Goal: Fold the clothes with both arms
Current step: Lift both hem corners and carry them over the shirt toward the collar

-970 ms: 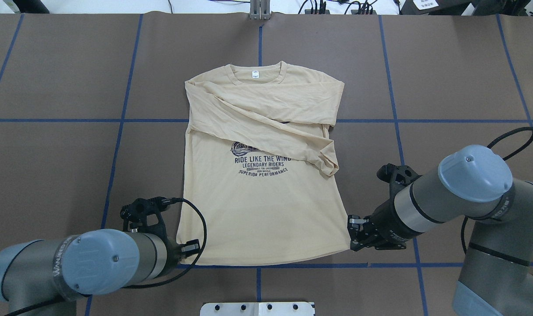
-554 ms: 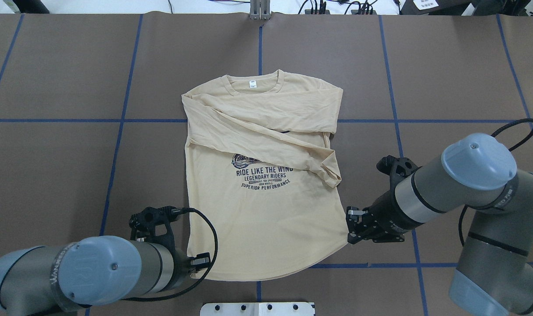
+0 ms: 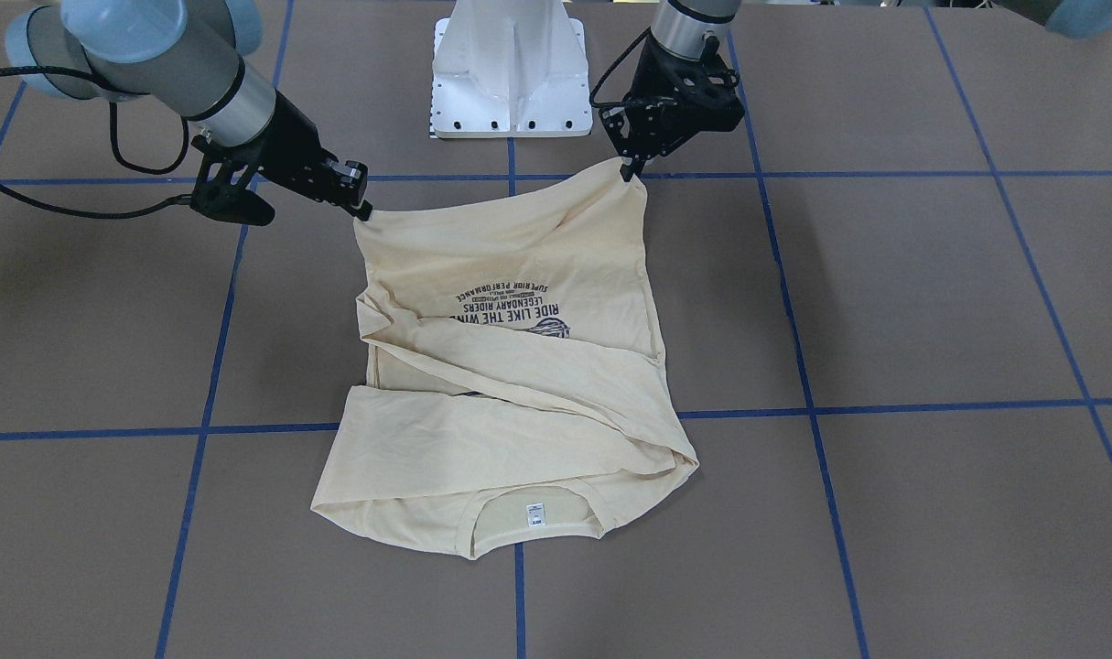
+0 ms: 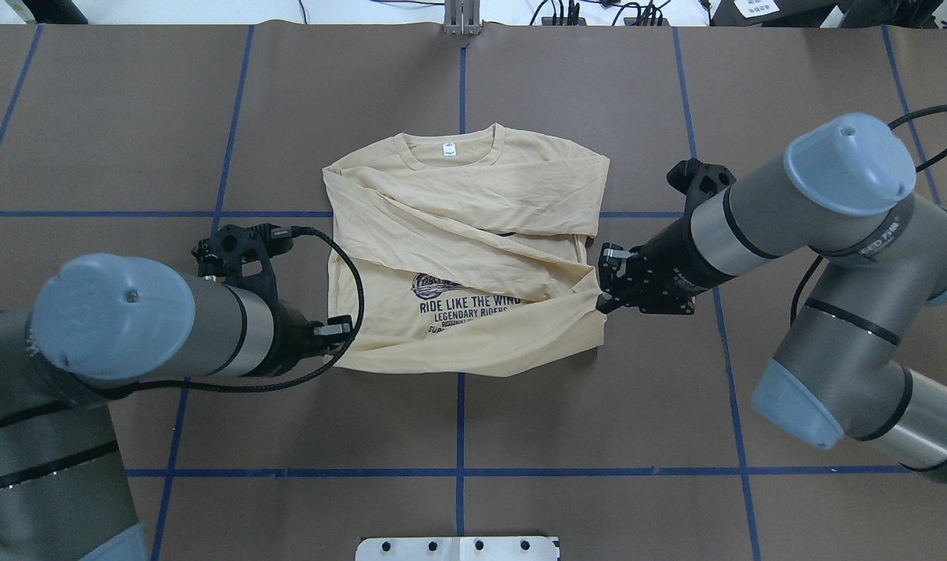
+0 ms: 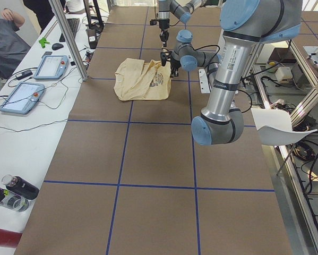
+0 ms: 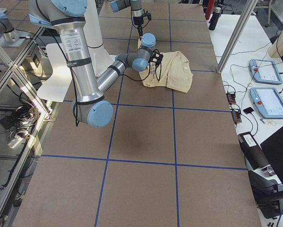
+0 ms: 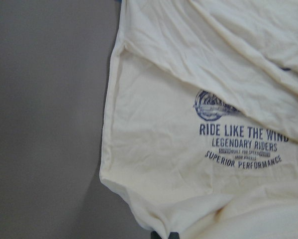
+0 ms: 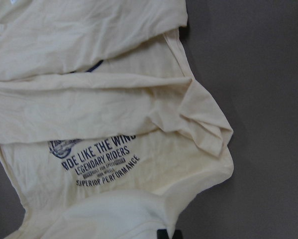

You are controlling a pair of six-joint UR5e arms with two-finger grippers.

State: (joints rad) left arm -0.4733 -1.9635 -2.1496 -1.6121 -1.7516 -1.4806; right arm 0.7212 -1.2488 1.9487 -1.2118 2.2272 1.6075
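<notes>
Shirt (image 4: pixel 473 234) hem's been lifted, carried twd collar (image 4: pixel 448 148). Corners are pinched by L tool (image 4: pixel 342 344), R tool (image 4: pixel 602 294); fold judged half done.

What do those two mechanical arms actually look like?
The left arm and right arm are grey metal tubes with rounded pale blue joint caps, black rings and dark printed lettering. The left claw and right claw are black, each with a looping black cable.
</notes>
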